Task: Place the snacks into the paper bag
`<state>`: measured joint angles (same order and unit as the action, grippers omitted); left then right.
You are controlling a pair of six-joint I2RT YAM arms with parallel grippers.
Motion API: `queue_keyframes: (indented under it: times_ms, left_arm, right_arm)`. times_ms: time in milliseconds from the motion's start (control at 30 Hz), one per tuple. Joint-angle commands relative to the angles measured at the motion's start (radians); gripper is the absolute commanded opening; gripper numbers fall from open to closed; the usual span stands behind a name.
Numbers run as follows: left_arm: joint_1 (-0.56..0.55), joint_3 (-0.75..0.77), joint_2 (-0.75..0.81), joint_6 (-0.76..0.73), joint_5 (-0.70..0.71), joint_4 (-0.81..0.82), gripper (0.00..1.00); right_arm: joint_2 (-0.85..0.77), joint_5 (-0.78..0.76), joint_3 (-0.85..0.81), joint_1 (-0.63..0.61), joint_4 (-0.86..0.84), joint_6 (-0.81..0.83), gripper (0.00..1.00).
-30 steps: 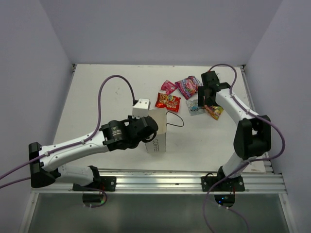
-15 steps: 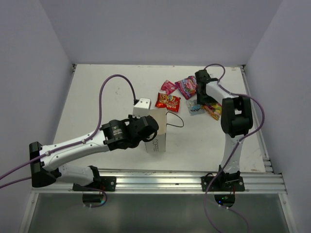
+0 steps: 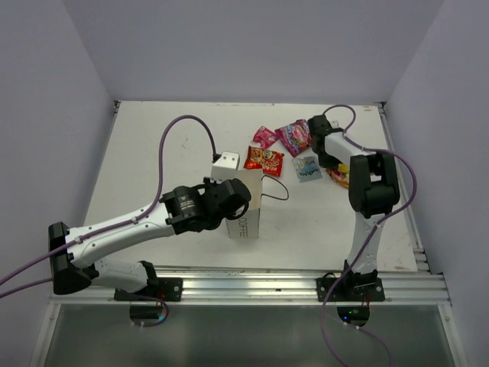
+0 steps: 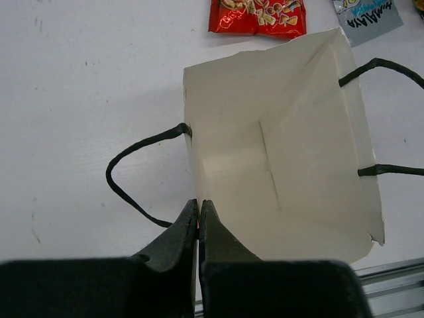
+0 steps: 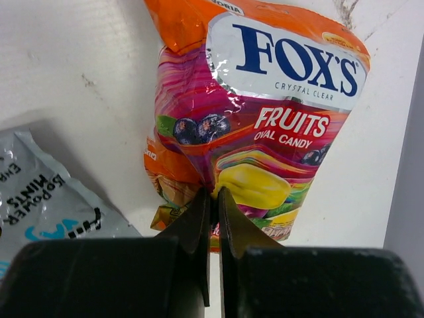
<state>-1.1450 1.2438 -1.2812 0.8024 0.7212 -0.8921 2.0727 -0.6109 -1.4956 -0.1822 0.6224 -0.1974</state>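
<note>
The right gripper (image 5: 213,193) is pinched shut on the crinkly orange packet (image 5: 265,112), beside a silvery blue packet (image 5: 46,199). A red packet (image 3: 264,160), magenta packet (image 3: 263,137) and pink packet (image 3: 294,138) lie beyond the boxy white paper bag (image 4: 311,132) (open, 2 loop handles (image 4: 394,170)), its rim clamped by the left gripper (image 4: 199,205).

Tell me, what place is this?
Probably a robot lab booth: plain walls around a white table, left arm and right arm bolted to a metal rail, snacks and a paper bag.
</note>
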Motion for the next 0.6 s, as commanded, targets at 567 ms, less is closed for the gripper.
queue_keyframes:
  times_ms: [567]
  left_arm:
    - [0.027, -0.012, -0.003, -0.026, -0.026, 0.096, 0.00]
  right_arm:
    - [-0.548, 0.528, -0.274, -0.086, 0.371, -0.005, 0.00]
